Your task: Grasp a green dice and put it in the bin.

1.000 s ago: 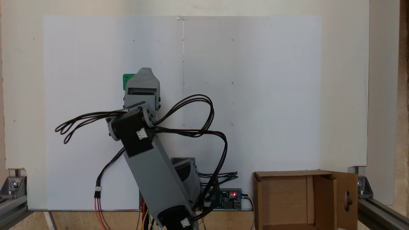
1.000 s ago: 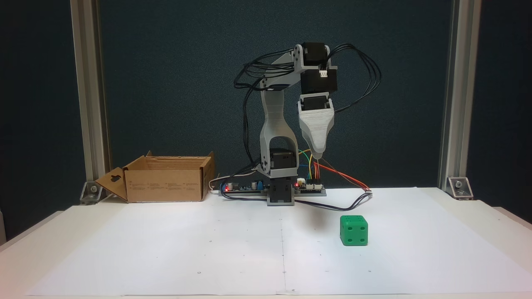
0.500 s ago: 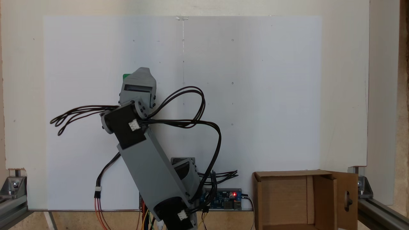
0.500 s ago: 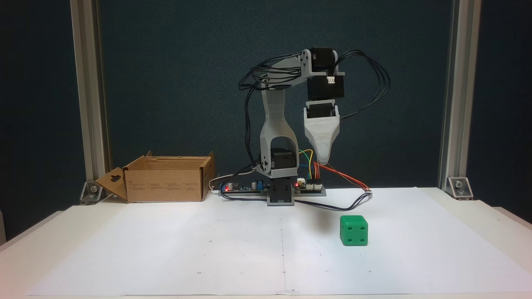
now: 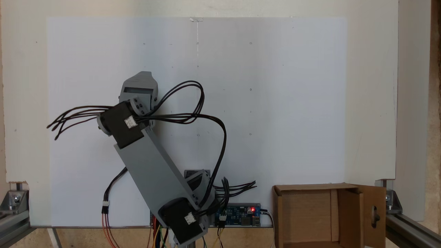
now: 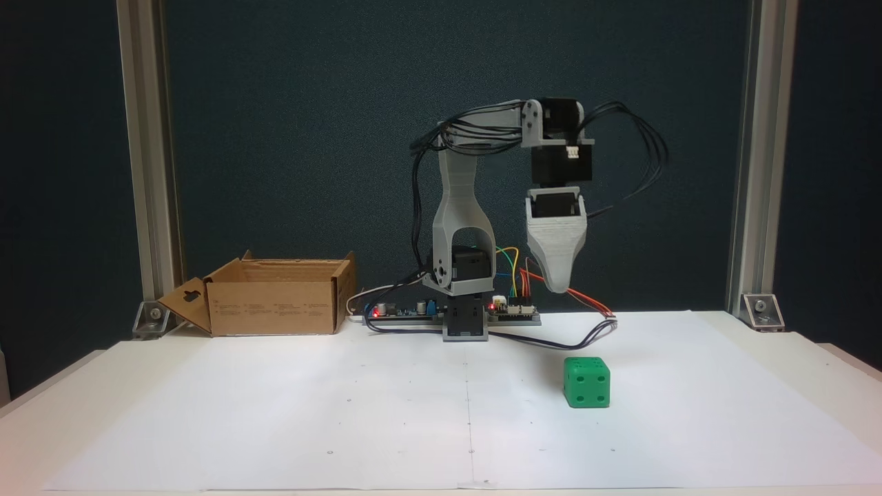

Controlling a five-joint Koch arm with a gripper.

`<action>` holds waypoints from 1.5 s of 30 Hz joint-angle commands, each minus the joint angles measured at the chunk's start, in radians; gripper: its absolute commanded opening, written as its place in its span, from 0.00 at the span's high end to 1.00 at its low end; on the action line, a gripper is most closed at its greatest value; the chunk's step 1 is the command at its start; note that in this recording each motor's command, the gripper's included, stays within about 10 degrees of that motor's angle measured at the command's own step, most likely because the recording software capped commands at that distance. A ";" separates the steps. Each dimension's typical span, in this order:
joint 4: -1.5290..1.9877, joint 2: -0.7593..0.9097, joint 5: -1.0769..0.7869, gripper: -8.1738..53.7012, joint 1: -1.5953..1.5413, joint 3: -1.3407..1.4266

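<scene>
The green dice (image 6: 586, 382) sits on the white paper, right of centre in the front fixed view. My gripper (image 6: 559, 287) hangs pointing straight down, above the dice and slightly to its left, well clear of it. Just one tapered grey jaw shows, so I cannot tell whether it is open or shut. From above, the gripper (image 5: 139, 82) is seen from its back at centre left. The bin, an open brown cardboard box (image 6: 275, 306) with a slotted flap, stands at the far left by the arm's base, which is bottom right from above (image 5: 277, 217).
Circuit boards (image 6: 513, 311) with lit red LEDs flank the arm's base, and a black cable (image 6: 575, 339) loops onto the paper behind the dice. Aluminium posts (image 6: 146, 158) stand at both back corners. Wire loops (image 5: 69, 119) stick out from the arm's wrist.
The arm has swung right and lower in the front view, bringing the gripper closer over the dice. From above it moved left and now covers the dice. The dice has not moved.
</scene>
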 commanded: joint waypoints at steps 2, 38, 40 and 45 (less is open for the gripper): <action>-0.035 -0.014 0.075 0.16 -0.018 -0.091; -0.129 -0.153 0.107 0.17 -0.015 -0.087; -0.129 -0.153 0.107 0.17 -0.014 -0.087; -0.118 -0.158 0.109 0.17 -0.014 -0.077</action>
